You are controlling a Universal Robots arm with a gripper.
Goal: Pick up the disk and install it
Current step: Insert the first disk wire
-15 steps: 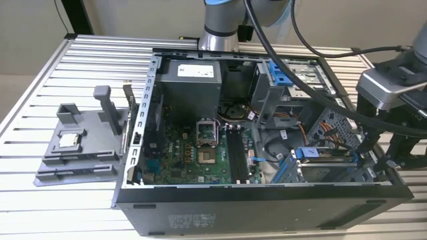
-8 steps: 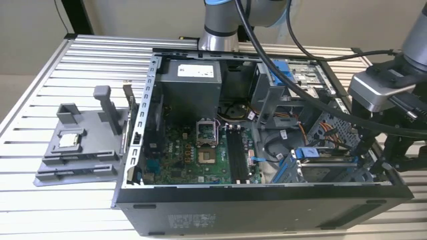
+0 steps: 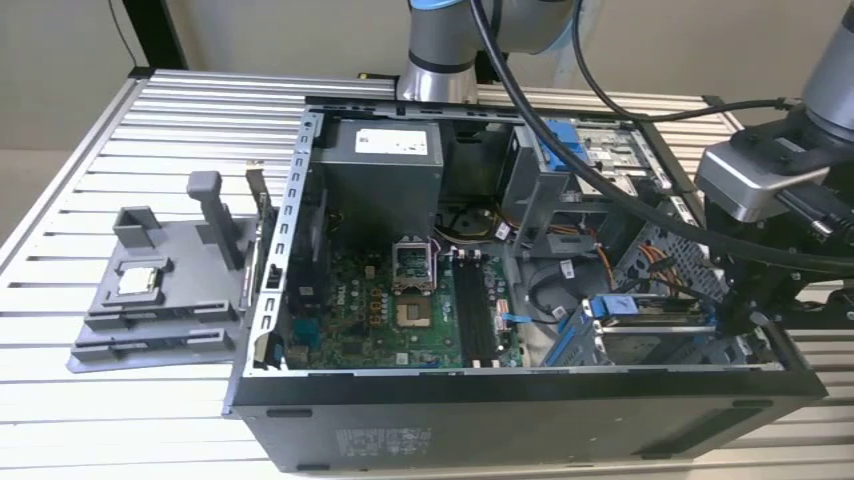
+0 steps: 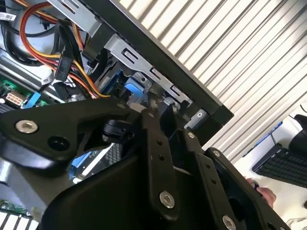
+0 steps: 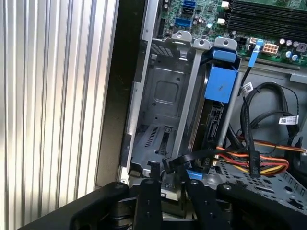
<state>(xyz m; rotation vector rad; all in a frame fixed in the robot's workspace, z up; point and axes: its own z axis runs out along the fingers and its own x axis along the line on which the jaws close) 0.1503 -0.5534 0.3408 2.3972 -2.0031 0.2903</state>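
One disk [image 5: 218,103] sits in the bay beside the pincer [image 5: 168,179].

arm [image 3: 441,45]: silver, blue band | black cables | tool [image 4: 158,158]: black, screws

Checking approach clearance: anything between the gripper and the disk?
Yes. In the first wrist view a thin black cable loops across between the gripper and the disk, which stands in the drive cage. Nothing else visible blocks it.
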